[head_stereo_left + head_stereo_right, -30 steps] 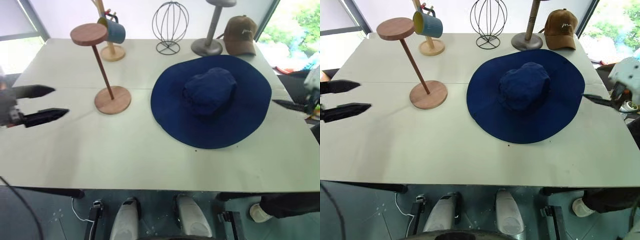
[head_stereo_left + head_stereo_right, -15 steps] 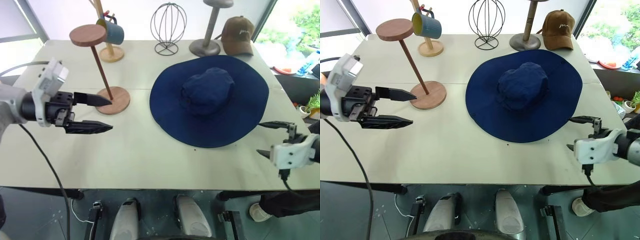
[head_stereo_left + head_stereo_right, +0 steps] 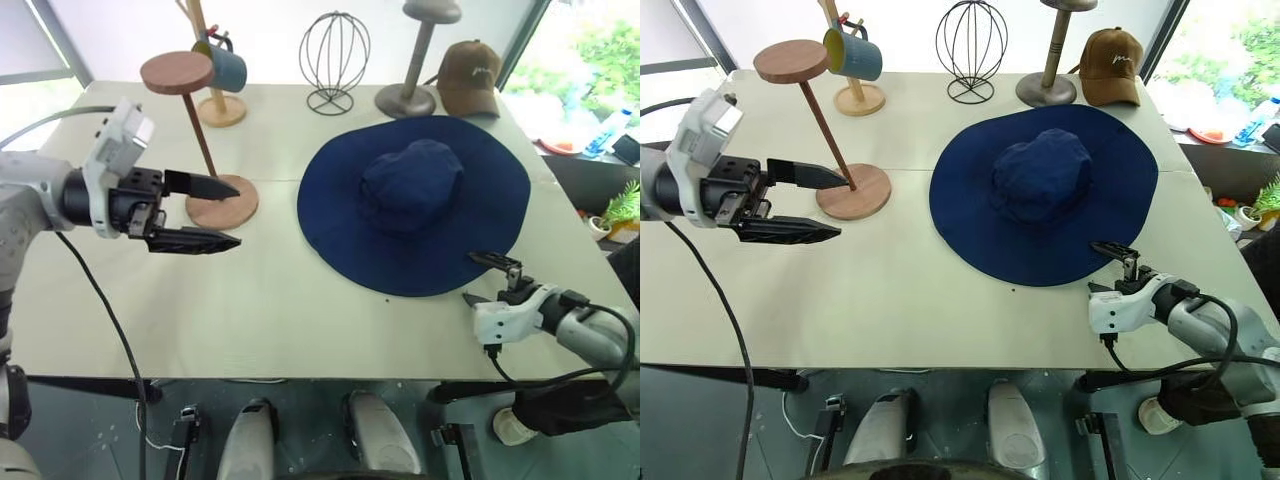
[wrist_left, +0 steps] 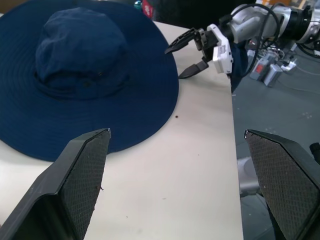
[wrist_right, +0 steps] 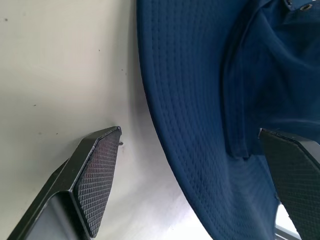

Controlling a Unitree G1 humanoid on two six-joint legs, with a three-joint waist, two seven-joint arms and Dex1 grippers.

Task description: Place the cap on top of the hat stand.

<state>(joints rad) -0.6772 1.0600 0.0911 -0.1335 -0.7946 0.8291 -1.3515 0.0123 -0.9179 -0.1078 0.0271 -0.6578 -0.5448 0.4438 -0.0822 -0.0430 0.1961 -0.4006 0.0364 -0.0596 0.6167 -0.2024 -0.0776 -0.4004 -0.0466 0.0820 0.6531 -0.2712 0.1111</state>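
The navy cap (image 3: 415, 200) lies flat on the white table (image 3: 300, 310), crown up. The reddish-brown hat stand (image 3: 222, 204) rises to its left, its disc top (image 3: 177, 72) leaning away on a slanted rod. My left gripper (image 3: 238, 214) hovers open just in front of the stand's base, pointing towards the cap. My right gripper (image 3: 468, 277) is open and low at the cap's near right brim edge. In the right wrist view the brim edge (image 5: 170, 130) lies between the open fingers. The left wrist view takes in the cap (image 4: 80, 65) and the right gripper (image 4: 173, 64).
Along the back of the table stand a wooden mug tree with a blue mug (image 3: 228, 65), a wire globe stand (image 3: 336, 55), a grey metal stand (image 3: 412, 60) and a brown baseball cap (image 3: 470, 75). The table's front edge runs just in front of my right gripper.
My right gripper has come down and in from the right, to the cap's near brim edge. My left gripper has moved right, up to the stand's base. Both stayed open.
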